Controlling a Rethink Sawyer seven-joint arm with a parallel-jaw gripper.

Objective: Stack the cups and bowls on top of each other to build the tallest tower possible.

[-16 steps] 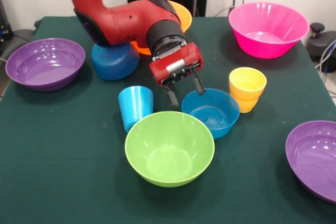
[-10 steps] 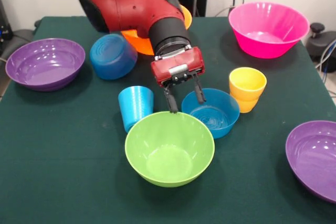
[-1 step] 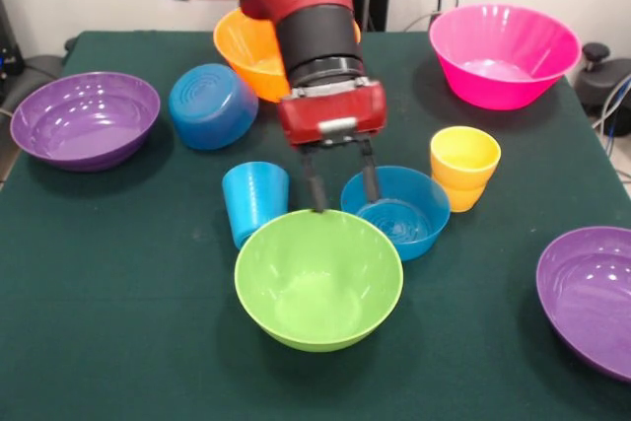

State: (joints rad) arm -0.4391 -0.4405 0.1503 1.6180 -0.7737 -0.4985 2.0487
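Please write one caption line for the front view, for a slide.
Open gripper hangs between the blue cup and an upright blue bowl, behind the green bowl; nothing stacked yet.

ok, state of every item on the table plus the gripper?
gripper: open, empty, above green/blue bowl rims
blue cup: upright, loose
yellow cup: upright, loose
lime green bowl: upright, empty
blue bowl: upright, empty
second blue bowl: tipped over
orange bowl: upright, partly hidden
pink bowl: upright, empty
purple bowls: upright, empty
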